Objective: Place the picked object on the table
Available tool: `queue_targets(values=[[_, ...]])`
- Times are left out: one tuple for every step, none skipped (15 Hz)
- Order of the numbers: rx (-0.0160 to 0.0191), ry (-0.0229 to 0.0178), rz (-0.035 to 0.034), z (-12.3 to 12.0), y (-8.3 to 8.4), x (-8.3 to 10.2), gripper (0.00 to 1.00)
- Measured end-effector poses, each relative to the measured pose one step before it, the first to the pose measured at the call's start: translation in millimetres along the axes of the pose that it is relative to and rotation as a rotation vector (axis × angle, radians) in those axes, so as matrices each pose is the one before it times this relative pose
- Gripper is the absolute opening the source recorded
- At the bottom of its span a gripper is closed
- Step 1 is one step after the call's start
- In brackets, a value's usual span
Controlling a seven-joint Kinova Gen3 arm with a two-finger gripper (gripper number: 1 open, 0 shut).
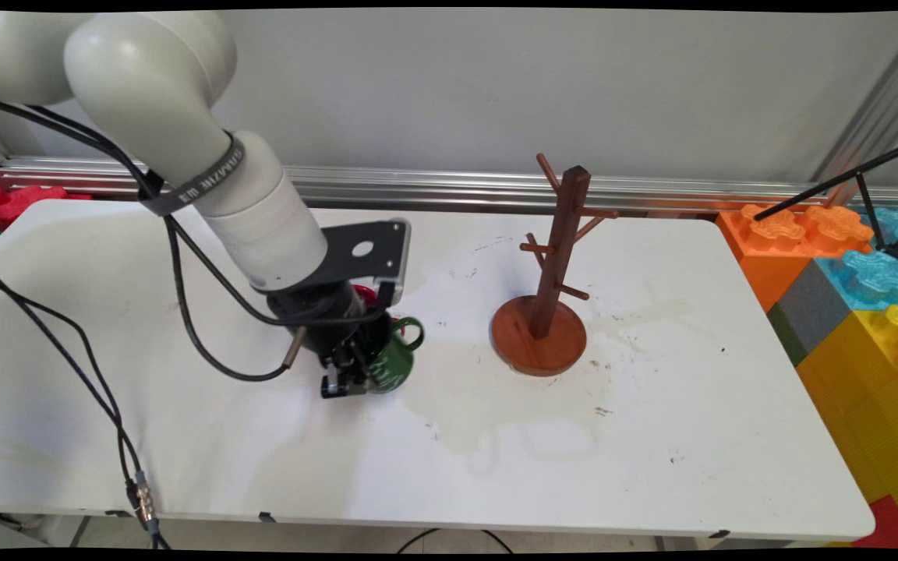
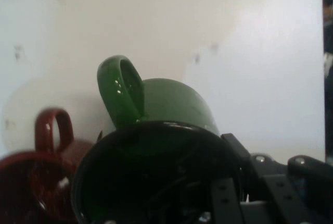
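My gripper [image 1: 346,382] is a little above the table, shut on the rim of a green mug [image 1: 396,362]. The mug's handle points away to the right, towards the wooden mug tree [image 1: 549,308]. In the hand view the green mug [image 2: 171,101] fills the lower middle, its dark opening facing the camera. My gripper [image 2: 218,206] straddles its right wall, one finger inside and one outside. A dark red mug [image 2: 36,177] stands close beside it at the left. In the main view only a sliver of that red mug [image 1: 365,294] shows behind my wrist.
The mug tree has a round base [image 1: 539,343] and several bare pegs, standing right of centre on the white table [image 1: 652,436]. Large coloured blocks [image 1: 846,280] are stacked past the table's right edge. Black cables [image 1: 106,389] hang across the left side.
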State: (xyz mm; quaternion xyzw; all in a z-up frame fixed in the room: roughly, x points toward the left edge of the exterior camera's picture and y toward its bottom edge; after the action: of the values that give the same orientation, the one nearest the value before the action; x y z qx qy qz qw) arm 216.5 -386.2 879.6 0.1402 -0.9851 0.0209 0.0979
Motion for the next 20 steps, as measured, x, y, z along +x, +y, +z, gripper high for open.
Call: queue_targets(values=[[-0.00175,-0.02231,0.00111,3.74,0.04,-2.23,0.0],[-0.00312,-0.02853,0.00166,4.87,0.43,-2.8,0.0],[-0.00286,-0.01527,0.00081,2.93,0.67,-1.4,0.0],[-0.00449,-0.01907,0.00156,3.97,1.11,-1.47,0.0],[-0.0057,-0.01574,0.00161,3.97,1.64,-0.74,0.0],[-0.00322,-0.00725,0.00154,2.19,1.09,-0.21,0.0],[-0.00398,-0.00874,0.00108,2.64,1.35,-0.35,0.0],[-0.00278,-0.0059,0.00159,2.0,1.01,-0.1,0.0],[-0.00499,-0.00842,0.00369,3.58,1.63,0.18,0.0],[-0.00358,-0.00787,0.00244,3.61,1.26,-0.07,0.0],[-0.00197,-0.00511,0.00274,3.12,0.64,0.18,0.0],[-0.00114,-0.00283,0.00191,1.99,0.4,0.21,0.0],[-0.00143,-0.00345,0.00199,2.84,0.44,0.48,0.0],[-0.0013,-0.00312,0.00234,3.03,0.49,0.62,0.0],[-0.00125,-0.00151,0.0017,2.81,0.47,0.91,0.0],[-0.00073,-0.00039,0.00163,2.48,0.37,0.97,0.0],[-0.00048,0.00038,0.00094,2.17,0.32,0.95,0.0],[-0.00138,0.00183,0.00007,2.62,0.46,1.32,0.0],[-0.0008,0.00202,0.00028,1.46,0.25,0.89,0.0],[-0.00145,0.00286,0.00037,2.07,0.32,1.17,0.0]])
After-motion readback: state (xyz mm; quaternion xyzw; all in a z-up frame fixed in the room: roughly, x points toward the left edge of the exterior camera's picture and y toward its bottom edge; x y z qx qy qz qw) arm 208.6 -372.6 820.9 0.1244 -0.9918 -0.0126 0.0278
